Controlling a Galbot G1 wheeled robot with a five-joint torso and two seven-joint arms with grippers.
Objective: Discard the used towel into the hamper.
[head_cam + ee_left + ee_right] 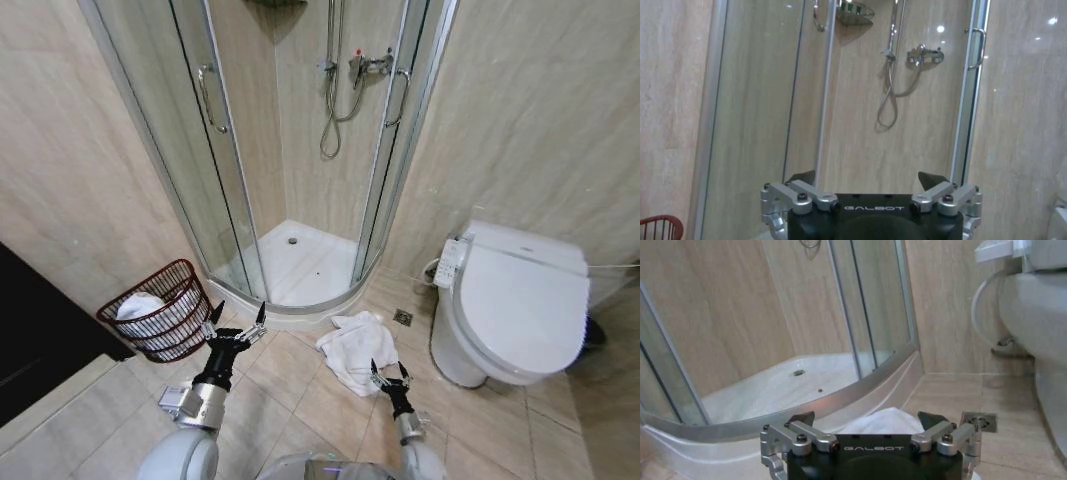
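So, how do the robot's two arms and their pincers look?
Both arms are silver-grey with rounded shells near the body and black forearm sections. The left pincer and the right pincer each have a black body marked GALBOT in pale letters, silver metal linkages with dark bolts, and black fingertips.

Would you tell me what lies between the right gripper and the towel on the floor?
Nothing: in the head view, the open right gripper's fingers are already over the edge of the white towel.
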